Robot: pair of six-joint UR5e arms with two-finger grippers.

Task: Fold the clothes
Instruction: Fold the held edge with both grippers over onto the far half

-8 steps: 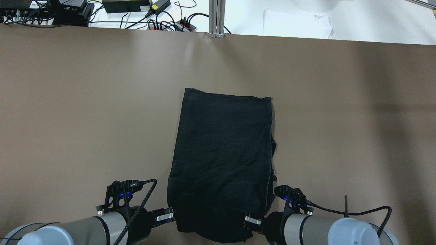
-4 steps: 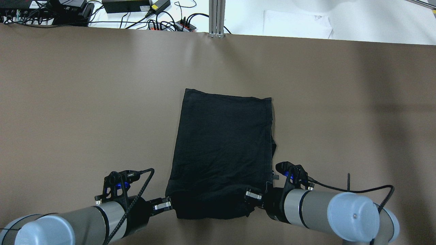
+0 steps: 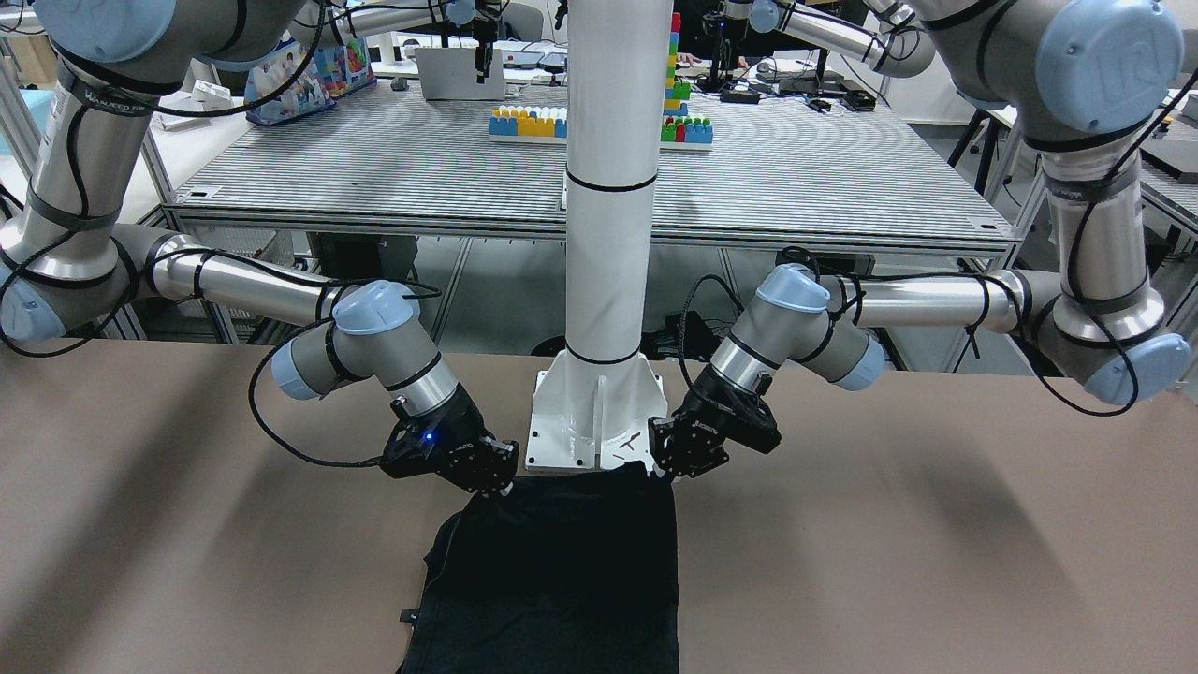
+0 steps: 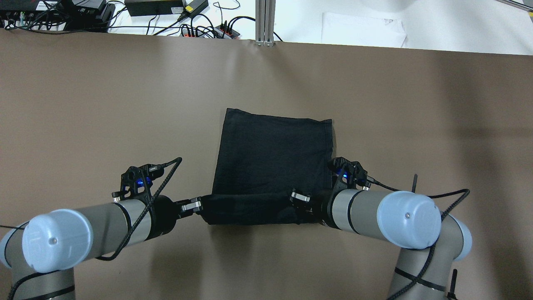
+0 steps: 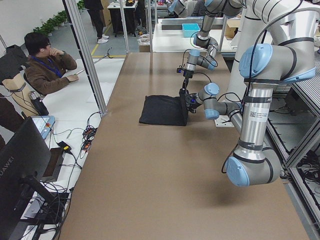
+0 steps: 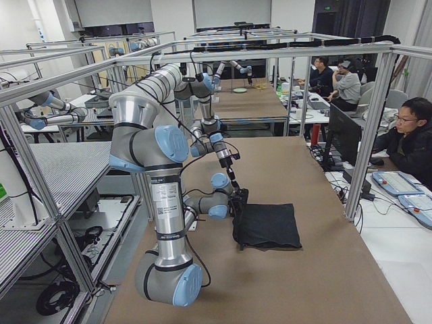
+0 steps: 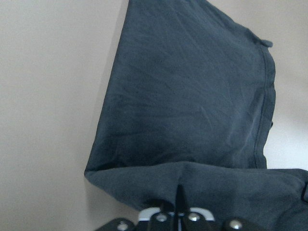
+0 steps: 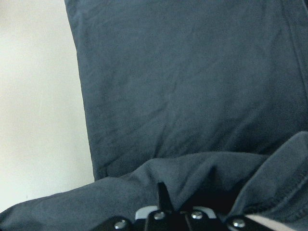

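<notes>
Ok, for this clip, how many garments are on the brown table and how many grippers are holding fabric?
black garment: 1
grippers shut on its near edge: 2, the left gripper and the right gripper
Total: 3

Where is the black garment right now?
In the overhead view the black garment lies mid-table, its near edge held up between the left end effector and the right end effector.

White pole base (image 3: pixel 599 426) just behind garment (image 3: pixel 562 571)
</notes>
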